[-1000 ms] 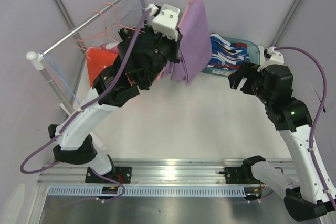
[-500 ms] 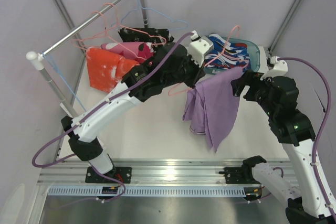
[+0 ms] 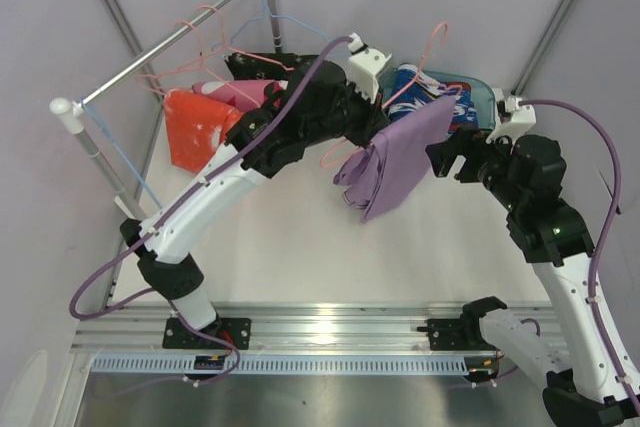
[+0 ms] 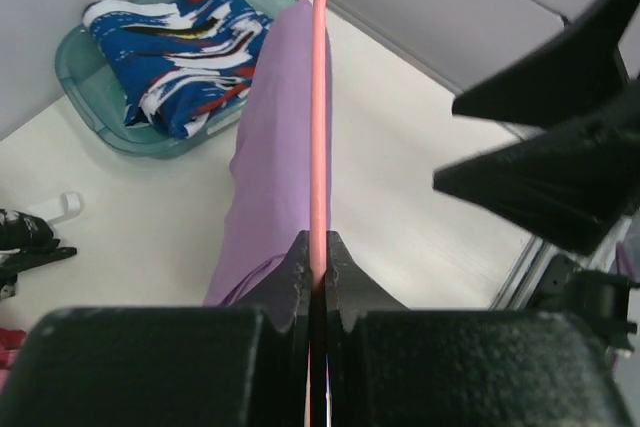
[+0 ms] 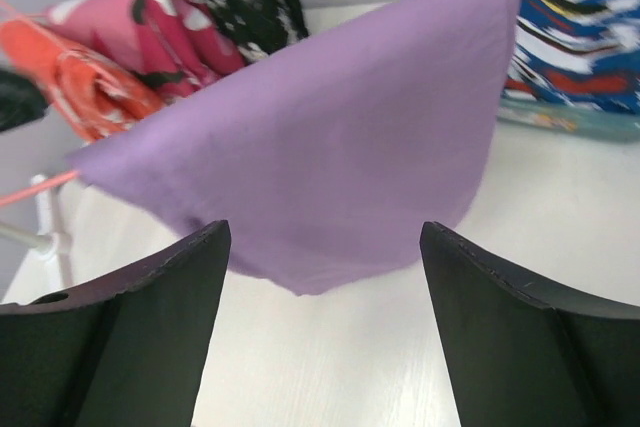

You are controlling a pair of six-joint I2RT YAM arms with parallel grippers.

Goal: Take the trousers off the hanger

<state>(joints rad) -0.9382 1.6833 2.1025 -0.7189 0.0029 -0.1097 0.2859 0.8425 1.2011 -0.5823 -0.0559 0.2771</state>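
The lavender trousers (image 3: 395, 152) hang over a pink wire hanger (image 3: 433, 47), held in the air above the middle of the table. My left gripper (image 3: 378, 135) is shut on the hanger's wire (image 4: 319, 97), with the lavender cloth (image 4: 270, 137) beyond it. My right gripper (image 3: 445, 157) is open and empty just right of the cloth, which fills its view (image 5: 330, 147) ahead of the jaws (image 5: 325, 232). The blue-white-red trousers (image 3: 462, 107) lie in a teal tray (image 3: 487, 97). The orange (image 3: 195, 132), pink-magenta (image 3: 245, 95) and black speckled (image 3: 250, 65) trousers hang at the rack.
A metal rack rail (image 3: 160, 42) on white posts crosses the back left, with pink and blue wire hangers on it. The teal tray stands at the back right. A metal base rail (image 3: 320, 332) runs along the near edge.
My left arm has swung the hanger with the lavender trousers from beside the rack out to the right and down, then tilted it toward my right gripper, which has shifted slightly left.
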